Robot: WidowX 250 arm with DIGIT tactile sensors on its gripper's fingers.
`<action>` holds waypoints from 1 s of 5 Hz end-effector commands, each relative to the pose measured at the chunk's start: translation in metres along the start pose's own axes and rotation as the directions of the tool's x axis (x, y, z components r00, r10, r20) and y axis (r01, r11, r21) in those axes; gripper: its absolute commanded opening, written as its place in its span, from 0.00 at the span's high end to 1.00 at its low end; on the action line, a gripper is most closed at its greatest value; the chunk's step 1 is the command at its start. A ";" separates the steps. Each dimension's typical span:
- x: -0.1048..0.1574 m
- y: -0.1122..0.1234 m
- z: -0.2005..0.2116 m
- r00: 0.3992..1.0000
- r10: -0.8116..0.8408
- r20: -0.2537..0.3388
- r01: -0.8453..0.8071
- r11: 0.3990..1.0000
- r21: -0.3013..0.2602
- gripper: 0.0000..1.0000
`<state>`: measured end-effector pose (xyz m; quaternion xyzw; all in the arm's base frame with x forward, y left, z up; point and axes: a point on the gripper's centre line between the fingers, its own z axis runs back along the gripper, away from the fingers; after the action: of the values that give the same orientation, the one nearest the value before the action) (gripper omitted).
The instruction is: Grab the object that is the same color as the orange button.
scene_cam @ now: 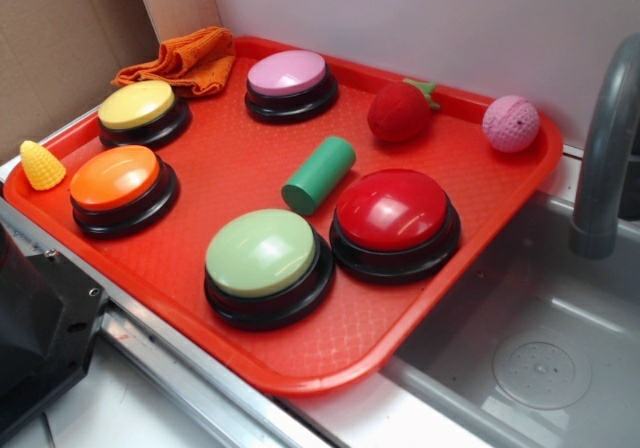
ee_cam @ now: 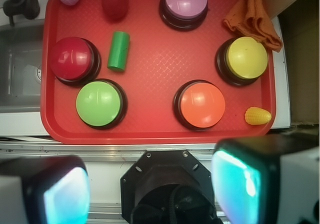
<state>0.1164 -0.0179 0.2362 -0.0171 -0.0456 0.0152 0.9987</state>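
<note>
My gripper (ee_cam: 150, 194) hangs spread wide and empty over the counter's (ee_cam: 150, 151) near edge, high above the tray (ee_cam: 150, 54). From the wrist view, the orange rag (ee_cam: 252, 19) lies bunched at two o'clock, draped over the tray's far corner just beyond the yellow button (ee_cam: 246, 58). The pink button (ee_cam: 201, 104) sits at twelve. Risks ahead, as I judge: clipping the yellow button or tray rim on descent, or mistaking the corn (ee_cam: 258, 116) for the target.

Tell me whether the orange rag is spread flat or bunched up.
Bunched up. The orange rag lies in soft folds at the tray corner, draped over its rim beside the yellow button.
</note>
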 end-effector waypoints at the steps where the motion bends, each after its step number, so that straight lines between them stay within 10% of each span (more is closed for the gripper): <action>1: 0.000 0.000 0.000 1.000 0.000 0.000 0.000 1.000 0.000 0.00; 5: 0.092 0.100 -0.072 0.979 0.161 0.128 -0.182 0.968 0.171 0.00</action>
<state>0.2057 0.0721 0.1543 0.0600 -0.0702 0.1086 0.9898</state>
